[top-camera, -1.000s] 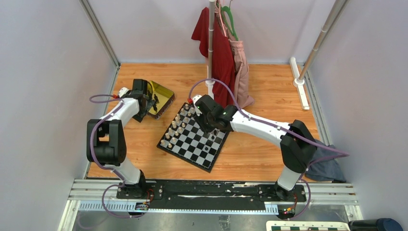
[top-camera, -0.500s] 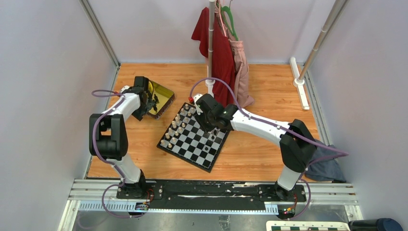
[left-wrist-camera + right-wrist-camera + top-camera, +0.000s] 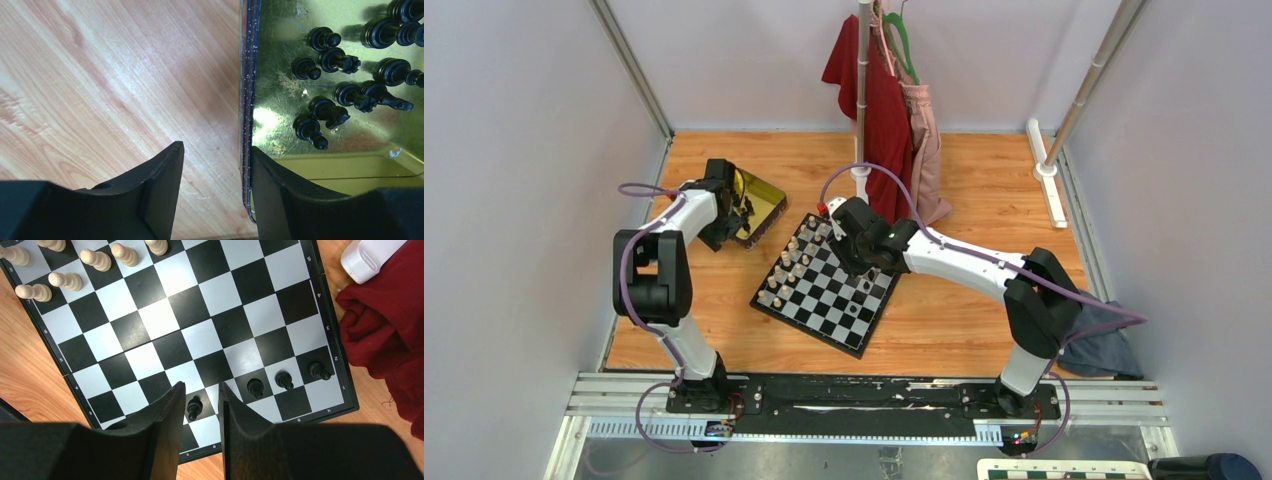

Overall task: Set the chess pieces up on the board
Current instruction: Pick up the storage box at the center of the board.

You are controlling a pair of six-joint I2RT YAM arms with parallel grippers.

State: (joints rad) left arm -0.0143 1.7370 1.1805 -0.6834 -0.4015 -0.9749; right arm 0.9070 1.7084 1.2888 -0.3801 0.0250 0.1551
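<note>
The left gripper [image 3: 216, 150] is held low over the rim of a shiny gold rectangular tin tray [image 3: 248, 75], which rests on the light wooden table [image 3: 100, 75]. Its fingers [image 3: 160, 190] are spread and nothing is grasped: one finger is seen over bare wood, the other over the tray's inside, so the rim is straddled; contact with the rim cannot be told. A cluster of small black chess pieces [image 3: 327, 110] is scattered on the tray's floor, most standing upright, apart from the fingers.

The right gripper [image 3: 201, 387] is lowered over the square black-and-white chequered board [image 3: 160, 320] near one edge. Its fingers are parted, and one black pawn [image 3: 194, 407] is bracketed between them, upright on its square; a sliver of board is seen between the pawn and one finger, so no clamp is shown. Three more black pieces [image 3: 284, 380] are stood further along the same row, the second from that edge. At the opposite side of the board, cream-white pieces [image 3: 95, 259] are set in rows. In the overhead view the board is seen lying skewed on the table, with the tray near its far left side. A dark red cloth [image 3: 385, 330] and a white plastic foot [image 3: 370, 255] are seen just beside the board's rim
</note>
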